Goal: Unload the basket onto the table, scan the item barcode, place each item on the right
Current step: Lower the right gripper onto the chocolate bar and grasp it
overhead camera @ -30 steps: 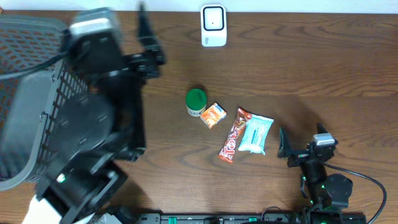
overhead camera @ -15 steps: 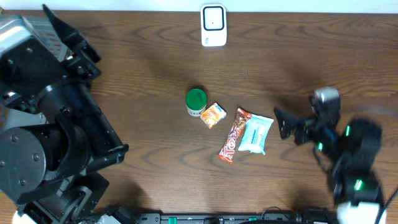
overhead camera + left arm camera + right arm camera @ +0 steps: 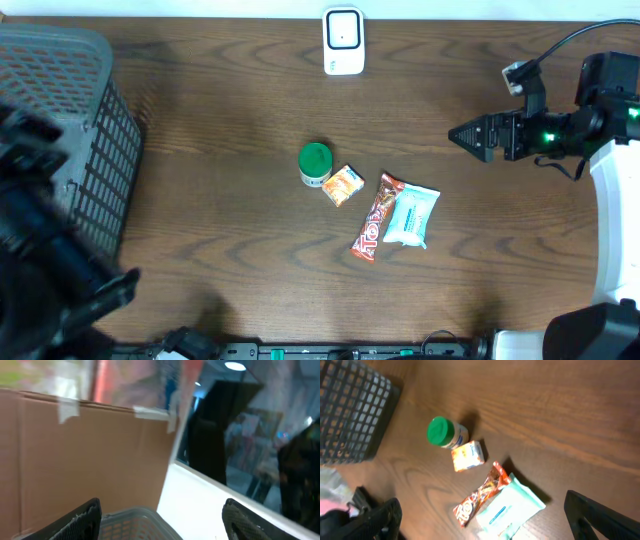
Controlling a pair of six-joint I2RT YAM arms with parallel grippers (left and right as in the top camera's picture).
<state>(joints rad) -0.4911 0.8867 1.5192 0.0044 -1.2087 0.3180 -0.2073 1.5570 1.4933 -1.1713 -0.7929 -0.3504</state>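
1. The step in hand looks like the approach: nothing is picked up yet. The right gripper hangs above the table at 3 o'clock, its fingers spread wide with nothing between them, pointing toward the centre.
2. The left gripper is also spread and empty. Its camera looks off the table at a cardboard box.
3. The candidate items lie in a cluster just past centre toward 4 o'clock: a green-lidded jar, an orange packet just beside it, a red candy bar and a teal wipes pack touching each other. The scanner stands at 12 o'clock, well apart.
4. The next move likely calls for lowering onto one item, closing on it, and turning its barcode toward the scanner.
5. The basket at 9 o'clock shows no item inside, though it is partly hidden. The jar is capped, so its contents cannot be told.
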